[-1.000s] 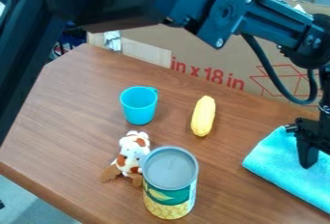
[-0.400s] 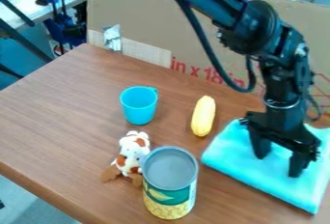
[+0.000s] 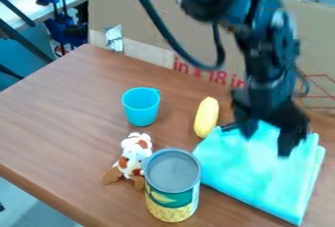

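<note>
Beneath the claw [image 3: 267,144], turquoise cloth [image 3: 262,179]

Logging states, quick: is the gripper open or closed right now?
Gripper: open, its two fingers spread apart at the turquoise cloth.

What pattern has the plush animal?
The plush animal, best seen in camera view, is white with brown patches.
</note>
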`<state>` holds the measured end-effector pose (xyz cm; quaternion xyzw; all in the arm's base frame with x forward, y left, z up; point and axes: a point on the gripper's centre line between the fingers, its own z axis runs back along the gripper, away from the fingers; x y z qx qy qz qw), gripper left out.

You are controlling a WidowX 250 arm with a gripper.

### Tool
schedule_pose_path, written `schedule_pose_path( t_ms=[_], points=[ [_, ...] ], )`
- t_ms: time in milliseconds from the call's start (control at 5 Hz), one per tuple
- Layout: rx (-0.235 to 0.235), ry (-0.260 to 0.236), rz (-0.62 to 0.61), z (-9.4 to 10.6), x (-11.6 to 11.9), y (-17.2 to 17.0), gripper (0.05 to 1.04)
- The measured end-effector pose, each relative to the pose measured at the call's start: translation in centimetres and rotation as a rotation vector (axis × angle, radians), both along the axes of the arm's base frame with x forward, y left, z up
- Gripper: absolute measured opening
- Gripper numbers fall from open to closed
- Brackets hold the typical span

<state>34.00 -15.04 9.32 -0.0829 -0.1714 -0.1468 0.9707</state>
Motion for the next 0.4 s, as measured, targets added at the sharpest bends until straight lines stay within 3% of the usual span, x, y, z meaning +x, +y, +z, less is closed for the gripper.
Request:
schedule_pose_path(
  t_ms=[200, 400],
  points=[
    [-0.006, -0.084, -0.013, 3.4, -1.9, -1.2, 1.001],
    [-0.004, -0.09, -0.072, 6.3, -4.1, -1.8, 1.001]
  ],
)
